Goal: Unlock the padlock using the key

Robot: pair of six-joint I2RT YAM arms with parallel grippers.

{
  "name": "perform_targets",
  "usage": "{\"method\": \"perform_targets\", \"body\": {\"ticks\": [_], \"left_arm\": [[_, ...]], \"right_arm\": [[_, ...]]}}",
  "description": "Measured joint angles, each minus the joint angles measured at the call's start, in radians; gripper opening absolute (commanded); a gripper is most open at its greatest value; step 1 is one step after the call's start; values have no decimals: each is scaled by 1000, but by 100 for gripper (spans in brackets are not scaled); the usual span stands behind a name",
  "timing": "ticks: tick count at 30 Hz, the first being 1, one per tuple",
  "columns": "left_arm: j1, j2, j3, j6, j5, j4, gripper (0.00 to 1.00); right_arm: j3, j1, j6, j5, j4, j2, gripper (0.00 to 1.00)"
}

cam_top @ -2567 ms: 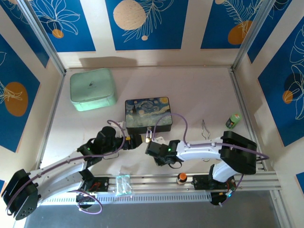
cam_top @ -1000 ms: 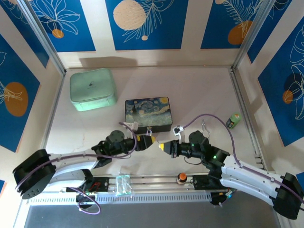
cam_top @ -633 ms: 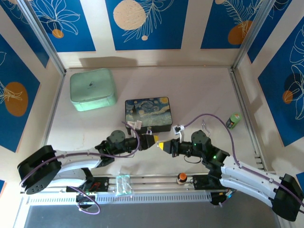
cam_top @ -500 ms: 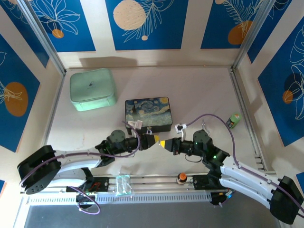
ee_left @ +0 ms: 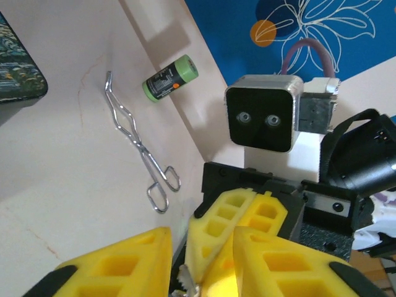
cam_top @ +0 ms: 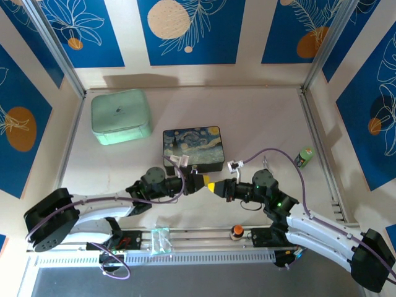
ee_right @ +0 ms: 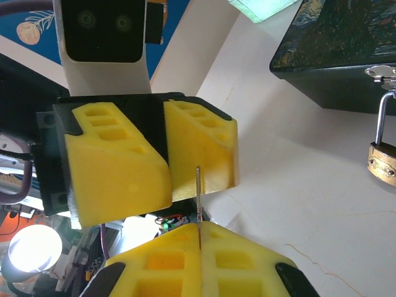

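Compared with the top view of a second ago, the strip of bare table (cam_top: 260, 124) then seen between the two arms has been closed. The left pincer (ee_right: 166, 162) and the right pincer (ee_right: 199, 247) are now brought tip to tip, just near of the painted box (cam_top: 193, 147). The box, the mint pouch (cam_top: 120, 116) at the far left, the forceps (ee_left: 139, 145) and the green bottle (ee_left: 169, 77) at the right are found where they were.

The right pincer is clamped on the key (ee_right: 198, 198). The thin silvery blade is pinched in the seam between its yellow fingers and stands out towards the left pincer. The left pincer's fingers are parted by a narrow slit only, and nothing is seen inside that slit. In the right wrist view the key's tip is seen against the face of one left finger, beside the slit rather than in it. Whether it touches that finger cannot be told.

The padlock (ee_right: 382, 162) is hung by its shackle from the clasp on the box's near face. Its brass body dangles free, apart from both pincers.
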Motion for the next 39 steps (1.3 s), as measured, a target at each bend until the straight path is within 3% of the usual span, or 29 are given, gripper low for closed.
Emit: {"method": "perform_targets", "body": {"ticks": [7, 10, 16, 17, 20, 22, 23, 24, 31, 39], "left_arm": [[-3, 9, 12, 1, 0, -21, 18], [-3, 9, 13, 15, -1, -43, 1], [-4, -10, 22, 22, -3, -74, 0], [-5, -18, 23, 22, -5, -82, 0], [-5, -50, 24, 19, -22, -120, 0], [-6, -90, 27, 13, -58, -161, 0], [-6, -115, 30, 9, -82, -187, 0], [-6, -143, 37, 5, -108, -218, 0], [-6, -249, 127, -13, -254, -329, 0], [-13, -238, 158, -63, -303, -315, 0]], "right_arm": [[-14, -6, 16, 0, 31, 0, 0], [-26, -11, 26, -3, 42, 0, 0], [-29, -17, 33, -6, 49, 2, 1], [-28, -18, 33, -8, 50, 2, 14], [-22, -29, 36, -3, 48, 2, 65], [-21, -40, 42, 12, 48, 0, 81], [-21, -44, 49, 25, 47, -4, 94], [-19, -45, 57, 42, 48, -9, 99], [26, -46, 135, 195, 85, 6, 99], [79, 16, 232, 230, 353, 183, 94]]}}
